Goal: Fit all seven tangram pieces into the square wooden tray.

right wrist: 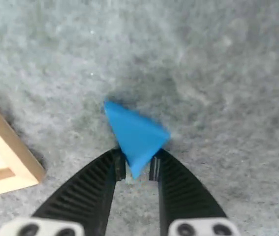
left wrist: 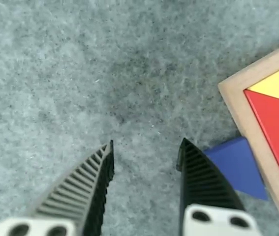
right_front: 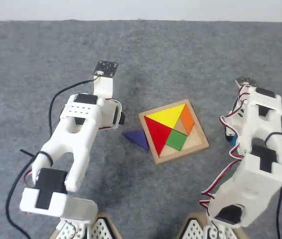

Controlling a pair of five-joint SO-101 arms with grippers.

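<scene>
The square wooden tray (right_front: pixel 197 145) lies mid-table holding a yellow triangle (right_front: pixel 168 117), a red triangle (right_front: pixel 157 134), an orange piece (right_front: pixel 187 118) and a green piece (right_front: pixel 176 141). A dark blue piece (right_front: pixel 137 138) lies on the carpet against the tray's left side. My left gripper (left wrist: pixel 146 147) is open over bare carpet, with the dark blue piece (left wrist: pixel 235 164) just outside one finger and the tray corner (left wrist: pixel 235 96) beyond. Right of the tray, my right gripper (right wrist: pixel 137 164) is shut on one corner of a light blue triangle (right wrist: pixel 134 130).
Grey carpet covers the whole table. Part of the tray floor (right_front: pixel 183 151) near its front corner is bare wood. A tray corner (right wrist: pixel 11 157) lies close beside the right gripper. Both arm bases stand at the near edge.
</scene>
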